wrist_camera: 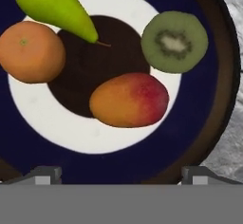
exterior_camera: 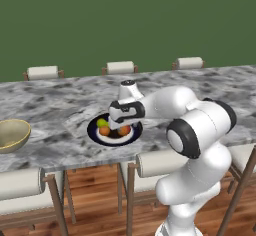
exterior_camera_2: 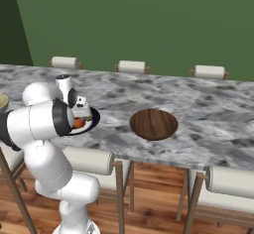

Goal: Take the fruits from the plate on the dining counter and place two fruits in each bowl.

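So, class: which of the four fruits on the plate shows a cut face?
The round green kiwi half, with its pale centre ringed by dark seeds. The orange, the yellow-green pear and the red-orange mango are whole.

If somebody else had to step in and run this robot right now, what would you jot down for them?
Gripper: fingers open, holding nothing, hovering just above the plate.
Plate on the dining counter carries all four fruits: pear, orange, kiwi half, mango. The mango lies nearest the fingers.
Tan bowl stands near the counter's left end; I see no fruit in it.
Dark brown bowl stands to the right of the plate, with no fruit visible in it.
Done: arm is over the plate.
Left: every fruit still has to go, two per bowl.
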